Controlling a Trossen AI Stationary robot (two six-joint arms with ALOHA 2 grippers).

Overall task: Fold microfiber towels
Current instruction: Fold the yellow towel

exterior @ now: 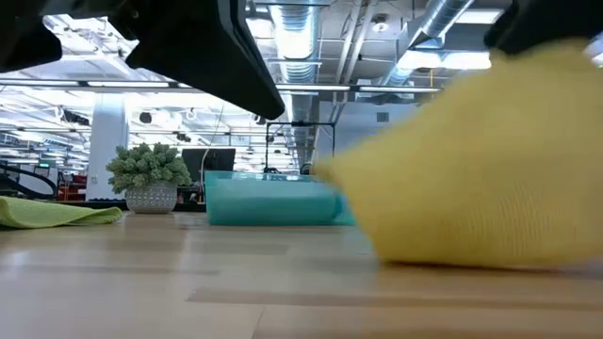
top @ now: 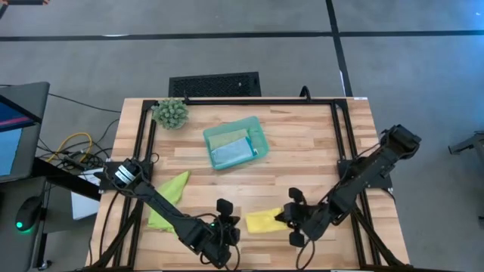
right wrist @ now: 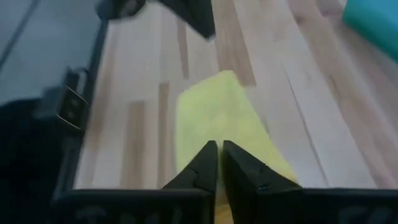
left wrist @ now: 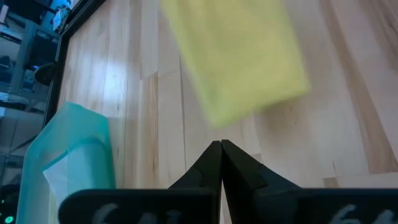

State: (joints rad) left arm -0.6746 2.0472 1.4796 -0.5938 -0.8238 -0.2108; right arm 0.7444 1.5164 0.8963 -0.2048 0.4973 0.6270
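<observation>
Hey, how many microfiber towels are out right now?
4: the yellow towel at the table's near edge, the lime green towel near the left arm, and the sage towel and blue towel in the teal tray.

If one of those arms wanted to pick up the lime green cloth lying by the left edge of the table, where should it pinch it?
Probably at the pointed corner of the lime green towel that reaches toward the middle of the table. That corner lies free of the left arm, which crosses the cloth's lower part, so a gripper could likely come straight down on it. The cloth lies flat and limp, so only a thin edge or corner suits a pinch.
</observation>
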